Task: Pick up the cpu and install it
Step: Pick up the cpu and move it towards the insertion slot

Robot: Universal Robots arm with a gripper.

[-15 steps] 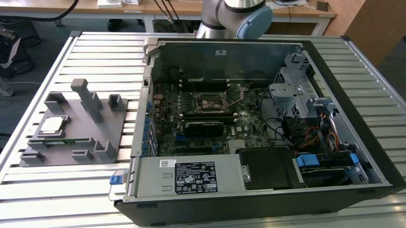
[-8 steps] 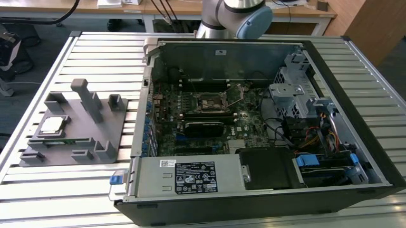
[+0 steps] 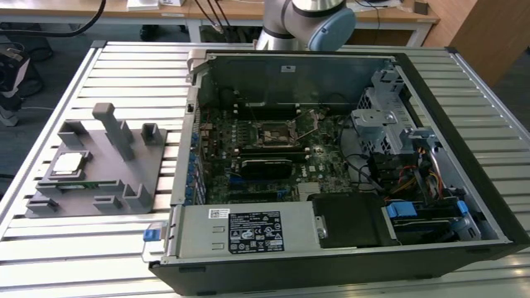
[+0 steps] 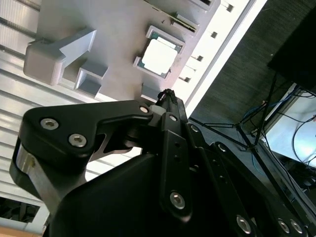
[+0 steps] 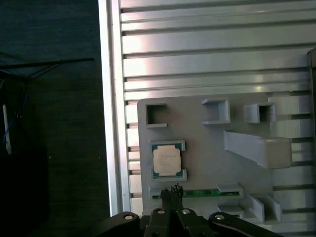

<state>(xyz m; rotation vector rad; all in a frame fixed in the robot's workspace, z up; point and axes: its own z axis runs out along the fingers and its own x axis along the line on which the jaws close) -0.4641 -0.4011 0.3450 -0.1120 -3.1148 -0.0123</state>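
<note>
Over on the exterior view's left, a grey holder (image 3: 108, 162) sits on the slatted metal table (image 3: 124, 68). In both wrist views the gripper (image 5: 171, 189) (image 4: 168, 94) points down at the holder from above, clear of it. The cpu (image 3: 68, 163) (image 5: 166, 161) (image 4: 159, 55) lies flat in a bracketed pocket of the holder, on the side by the table's edge, shiny metal top up. It is slightly oblong, so one side runs longer, and its edges line up with the pocket. The jaws are pressed together and hold nothing. Their tips hover over the green memory stick (image 5: 202, 193), just beside the cpu. To the exterior view's right lies the open computer case (image 3: 463, 205), its dark socket (image 3: 277, 131) bare. The arm (image 3: 306, 22) rises behind the case.
</note>
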